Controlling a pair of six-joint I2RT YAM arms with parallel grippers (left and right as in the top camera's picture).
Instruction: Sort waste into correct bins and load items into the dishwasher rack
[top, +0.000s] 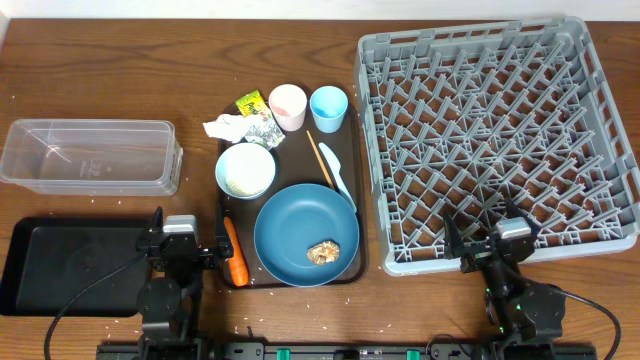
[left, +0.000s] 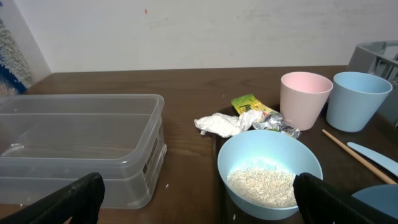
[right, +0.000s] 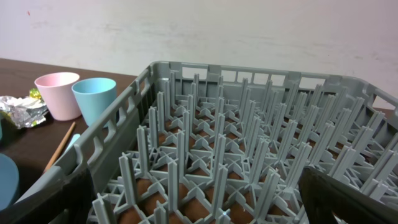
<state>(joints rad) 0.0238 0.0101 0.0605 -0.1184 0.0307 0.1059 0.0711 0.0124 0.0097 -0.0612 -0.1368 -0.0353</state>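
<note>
While both arms rest at the 6 o'clock edge of the tabletop, the left gripper and the right gripper stand spread wide with nothing between their fingers. The left one hangs between the black tray and the brown serving tray; the right one sits at the 6 o'clock corner of the grey dishwasher rack, whose pegs hold nothing.

The rack lies at 3 o'clock from the serving tray, the clear tub at 9 o'clock, and the black tray at 8 o'clock.

On the serving tray, the blue plate fills the 5 o'clock part and carries a brown food lump. The light blue bowl at 9 o'clock holds rice grains. The carrot lies along the 7 o'clock edge. The pink cup and light blue cup stand side by side at 12 o'clock. The chopstick and knife lie at 2 o'clock. Crumpled paper, a yellow-green wrapper and a silvery wrapper cluster at 11 o'clock.
</note>
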